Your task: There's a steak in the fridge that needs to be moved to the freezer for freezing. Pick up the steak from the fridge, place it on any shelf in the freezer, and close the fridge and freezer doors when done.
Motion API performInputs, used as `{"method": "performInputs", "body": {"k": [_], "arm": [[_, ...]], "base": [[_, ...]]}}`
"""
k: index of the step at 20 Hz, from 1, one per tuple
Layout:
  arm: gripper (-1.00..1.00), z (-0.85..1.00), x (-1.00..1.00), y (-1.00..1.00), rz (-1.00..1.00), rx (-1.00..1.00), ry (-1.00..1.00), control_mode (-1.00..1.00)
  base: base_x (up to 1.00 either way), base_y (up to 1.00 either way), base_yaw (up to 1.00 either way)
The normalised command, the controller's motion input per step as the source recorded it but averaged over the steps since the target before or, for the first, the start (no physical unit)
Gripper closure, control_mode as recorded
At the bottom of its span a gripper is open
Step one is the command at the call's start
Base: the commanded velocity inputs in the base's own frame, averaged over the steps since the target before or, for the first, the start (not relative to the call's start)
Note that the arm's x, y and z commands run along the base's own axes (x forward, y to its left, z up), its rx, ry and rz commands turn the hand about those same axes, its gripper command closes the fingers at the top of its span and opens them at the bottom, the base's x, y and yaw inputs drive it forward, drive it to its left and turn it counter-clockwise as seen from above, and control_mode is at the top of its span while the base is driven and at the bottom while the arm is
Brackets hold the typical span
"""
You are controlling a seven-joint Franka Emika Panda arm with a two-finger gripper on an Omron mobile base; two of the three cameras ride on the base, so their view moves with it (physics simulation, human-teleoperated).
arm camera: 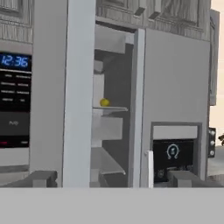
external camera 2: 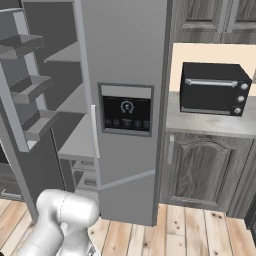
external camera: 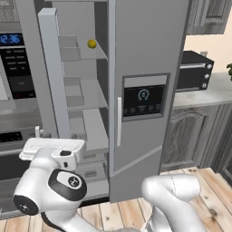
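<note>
Standing in front of the unit, arm drawn back low, my hand looking straight at the gap.

Fridge [external camera: 81, 90] door [external camera: 53, 72] swung out toward me, edge-on, its inner bins [external camera 2: 30, 85] facing the shelves; that leaves a tall narrow opening to reach through. Freezer door [external camera: 145, 90] flat and closed, dispenser panel [external camera: 143, 99] lit, handle [external camera: 119, 121] at its inner edge.

Yellow ball [external camera: 92, 44] on an upper fridge shelf [external camera: 93, 54], set back from the front edge. Not my target. Steak: I can't spot it on any shelf visible from here (the open door and the freezer door's edge hide much of the interior).

My gripper [arm camera: 111, 179]: tips [arm camera: 41, 178] sit far apart at the bottom of the hand view, so jaws spread wide, nothing between them.

Judgement: late stage, only the fridge door left to close. Next I'd need to move my hand left, round to the outside of the open door, to push it shut. Risk: clipping the door edge on the way round.
</note>
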Motion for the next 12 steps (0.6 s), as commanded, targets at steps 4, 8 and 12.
{"method": "performInputs", "body": {"k": [4, 8, 12], "arm": [[-1.00, -0.10, 0.50, 1.00, -0.12, -0.23, 0.00, -1.00], [-1.00, -0.34, 0.87, 1.00, 0.00, -0.04, 0.15, -1.00], [-1.00, -0.44, 0.89, 0.82, 0.00, -0.03, 0.13, -1.00]], "base": [[0.00, 0.00, 0.00], [0.00, 0.00, 0.00], [0.00, 0.00, 0.00]]}}
